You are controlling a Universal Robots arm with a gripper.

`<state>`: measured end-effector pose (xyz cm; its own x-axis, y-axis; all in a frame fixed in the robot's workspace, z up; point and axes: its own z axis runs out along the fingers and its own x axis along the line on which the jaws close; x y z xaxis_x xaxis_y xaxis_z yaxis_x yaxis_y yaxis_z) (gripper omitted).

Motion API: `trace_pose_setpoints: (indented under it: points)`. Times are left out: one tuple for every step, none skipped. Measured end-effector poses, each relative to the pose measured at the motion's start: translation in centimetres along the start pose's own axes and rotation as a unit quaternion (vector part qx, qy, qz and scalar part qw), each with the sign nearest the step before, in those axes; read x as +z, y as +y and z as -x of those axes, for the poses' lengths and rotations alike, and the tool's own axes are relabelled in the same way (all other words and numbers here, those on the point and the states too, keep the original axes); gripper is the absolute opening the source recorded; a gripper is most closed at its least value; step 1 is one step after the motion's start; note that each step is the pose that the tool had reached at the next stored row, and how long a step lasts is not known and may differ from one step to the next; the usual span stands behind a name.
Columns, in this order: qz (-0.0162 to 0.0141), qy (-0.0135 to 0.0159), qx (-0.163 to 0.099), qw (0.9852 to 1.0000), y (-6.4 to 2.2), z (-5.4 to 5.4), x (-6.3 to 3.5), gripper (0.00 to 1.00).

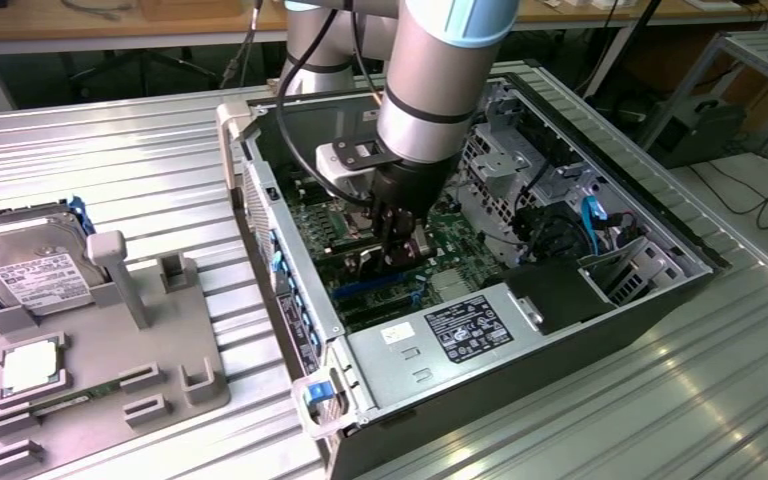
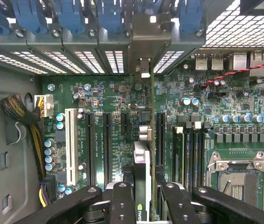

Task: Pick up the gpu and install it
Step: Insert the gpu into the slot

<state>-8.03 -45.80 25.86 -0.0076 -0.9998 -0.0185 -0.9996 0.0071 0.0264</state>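
Note:
In the wrist view the gpu (image 2: 142, 158) stands on edge, a thin dark card running along the black expansion slots (image 2: 160, 140) of the green motherboard (image 2: 108, 93). Its silvery bracket (image 2: 150, 42) is up against the case's rear slot openings. My gripper (image 2: 147, 201) is shut on the card, one black finger (image 2: 122, 205) on each side. I cannot tell whether the card's edge sits in a slot. In the exterior view my gripper (image 1: 398, 248) reaches down inside the open PC case (image 1: 267, 215), low over the motherboard, and hides most of the card.
Blue slot latches (image 2: 76, 14) line the case's rear wall. An empty CPU socket (image 2: 238, 181) and a white slot (image 2: 70, 140) flank the card. Outside the case, a grey fixture (image 1: 157, 340) holds a silver hard drive (image 1: 31, 270) and a CPU chip (image 1: 31, 365). The power supply (image 1: 451, 335) fills the case's near corner.

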Motion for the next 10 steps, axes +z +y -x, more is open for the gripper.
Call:
trace_pose_setpoints:
  points:
    - [0.0000, 0.0000, 0.001, 1.0000, 0.00, 0.00, 0.00, 0.27]
    - [0.0000, 0.0001, 0.001, 1.0000, -0.01, 0.00, 0.00, 0.27]
    - [0.0000, 0.0001, 0.001, 1.0000, -0.01, 0.00, 0.00, 0.27]
    - [0.0001, 0.0001, 0.001, 1.0000, -0.01, -0.01, -0.01, 0.27]
    - [0.0000, 0.0001, 0.001, 1.0000, -0.01, -0.01, -0.01, 0.27]
    - [0.0000, 0.0000, 0.001, 1.0000, -0.01, -0.01, 0.02, 0.27]
    - [0.0000, -0.0001, 0.001, 1.0000, -0.01, -0.01, 0.12, 0.27]
    - [0.0000, -0.0001, 0.001, 1.0000, -0.01, -0.01, 0.24, 0.27]
    - [0.0000, 0.0000, 0.001, 1.0000, -0.01, -0.01, 0.32, 0.27]
    - [0.0000, 0.0000, 0.001, 1.0000, -0.02, -0.01, 0.37, 0.27]
